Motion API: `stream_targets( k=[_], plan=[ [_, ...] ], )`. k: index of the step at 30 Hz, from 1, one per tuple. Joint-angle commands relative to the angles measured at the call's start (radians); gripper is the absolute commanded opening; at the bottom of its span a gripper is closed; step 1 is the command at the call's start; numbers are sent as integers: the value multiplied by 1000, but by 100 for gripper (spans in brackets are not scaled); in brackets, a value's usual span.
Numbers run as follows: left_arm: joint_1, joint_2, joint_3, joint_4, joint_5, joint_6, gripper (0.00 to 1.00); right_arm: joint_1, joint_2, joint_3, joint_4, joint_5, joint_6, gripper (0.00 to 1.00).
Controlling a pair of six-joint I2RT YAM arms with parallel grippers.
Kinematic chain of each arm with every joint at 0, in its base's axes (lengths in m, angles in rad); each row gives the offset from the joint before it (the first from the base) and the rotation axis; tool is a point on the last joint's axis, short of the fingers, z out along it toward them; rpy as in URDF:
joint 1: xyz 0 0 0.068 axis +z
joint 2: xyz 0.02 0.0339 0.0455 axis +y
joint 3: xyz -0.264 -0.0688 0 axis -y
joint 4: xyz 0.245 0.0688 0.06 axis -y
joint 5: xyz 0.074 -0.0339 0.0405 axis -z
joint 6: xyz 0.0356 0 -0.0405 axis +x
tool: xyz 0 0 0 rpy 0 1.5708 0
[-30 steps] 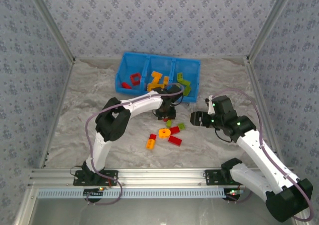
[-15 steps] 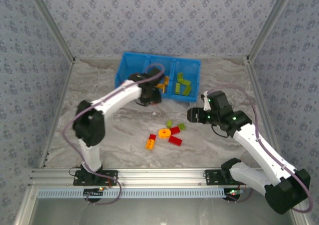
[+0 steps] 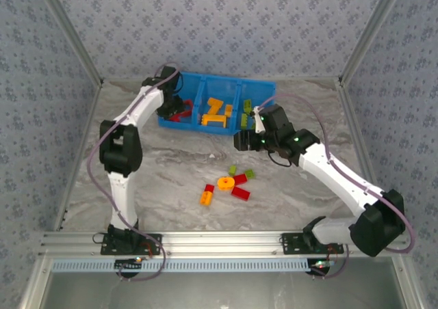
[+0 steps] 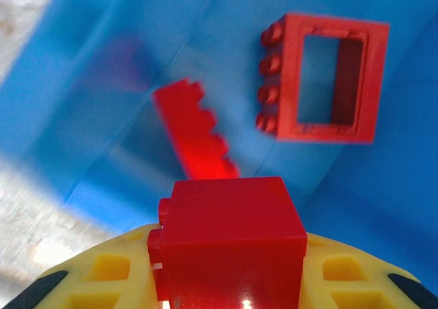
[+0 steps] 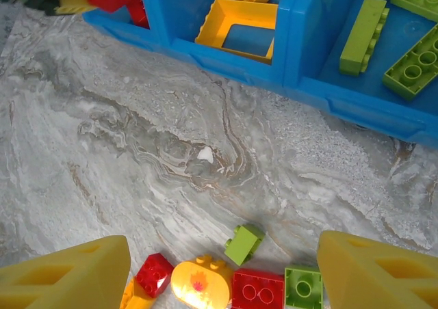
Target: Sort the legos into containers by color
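The left gripper (image 3: 174,108) clamps a red brick (image 4: 229,244) above the left compartment of the bin (image 5: 233,61), where red pieces (image 4: 321,76) lie, matching its colour. The right gripper (image 3: 241,142), jaws apart and empty, hovers by the loose bricks (image 5: 256,285) on the table (image 5: 137,138), probably ready to pick next.

left wrist: near red brick (image 4: 229,244) running off bottom edge, partly covering the left fingers (image 4: 89,281) | slanted red brick (image 4: 195,135) blurring | right wrist: right fingers (image 5: 68,275), round orange piece (image 5: 202,285) being cropped at bottom
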Motion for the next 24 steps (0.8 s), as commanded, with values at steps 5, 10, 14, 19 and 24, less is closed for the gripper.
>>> stream_targets(
  k=[5,10,14,19,24],
  plan=[
    [-2,171,304,-143,80,22,33,5,-4,19,-33,39,-9,75],
    [-18,141,213,-124,103,-24,33,-2,-17,0,-52,55,-2,75],
    [-29,92,98,-78,122,-76,35,-6,-10,-19,-120,119,6,75],
    [-32,93,78,-85,120,-77,53,28,-10,-59,-242,214,23,74],
    [-34,75,132,-118,89,-54,63,81,0,-103,-255,244,51,73]
  ],
)
